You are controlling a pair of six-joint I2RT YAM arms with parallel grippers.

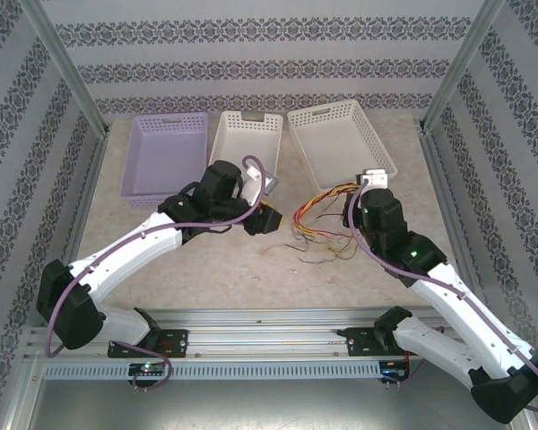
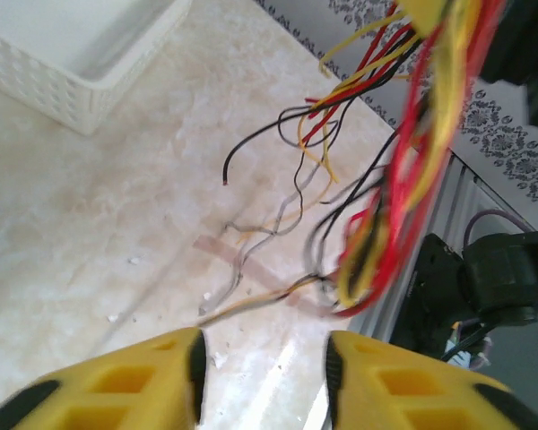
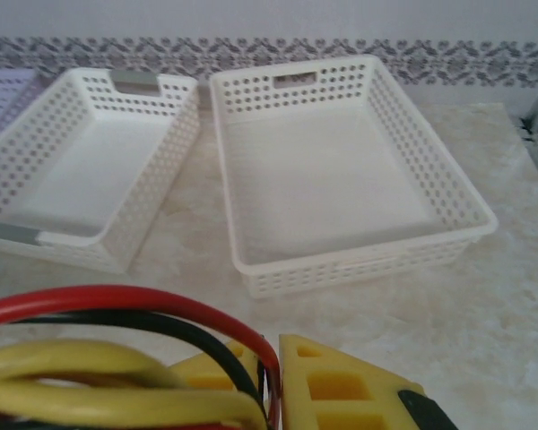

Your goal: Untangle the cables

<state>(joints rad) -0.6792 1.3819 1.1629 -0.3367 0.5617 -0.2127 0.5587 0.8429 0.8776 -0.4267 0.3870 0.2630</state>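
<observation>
Entry, cables (image 1: 325, 204): I see the red, yellow and black bundle clamped in my right gripper (image 3: 273, 358), right of centre, loose ends trailing onto the table (image 1: 224, 273) between the arms. Entry, left gripper (image 2: 264, 358): fingers parted, holding nothing, just left of the strands.

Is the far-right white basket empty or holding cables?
Empty: the basket floor is bare; the cables sit pinched in the right fingers, outside it.
</observation>
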